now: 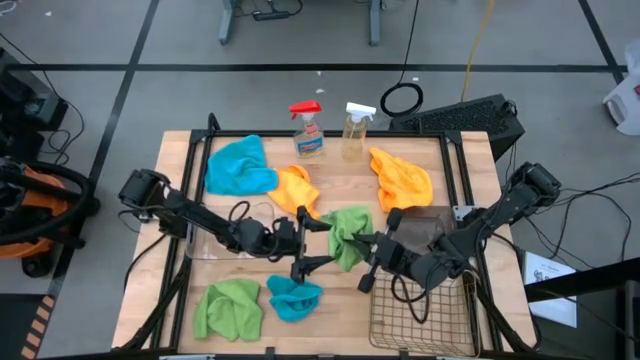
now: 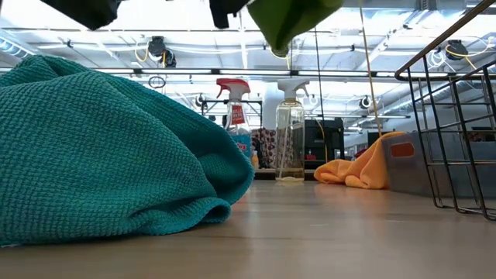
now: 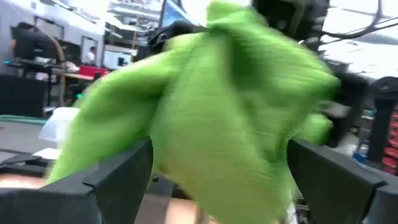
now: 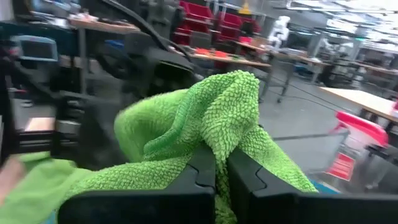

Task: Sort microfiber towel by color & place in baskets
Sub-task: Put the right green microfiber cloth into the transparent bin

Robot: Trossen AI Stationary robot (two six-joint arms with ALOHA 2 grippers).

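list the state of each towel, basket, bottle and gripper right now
middle green towel: lifted, pinched by right gripper
right gripper: shut on it
left gripper: open around that towel
other five towels: loose on the table
wire basket: empty
grey bin: nothing visible inside
spray bottles: upright

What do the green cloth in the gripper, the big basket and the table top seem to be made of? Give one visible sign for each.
Green cloth: soft looped microfiber-like fabric; nubbly pile, drapes in folds.
Big basket: likely metal wire, brassy finish; thin open grid.
Table top: seemingly wood, pale and matte; plank lines show.
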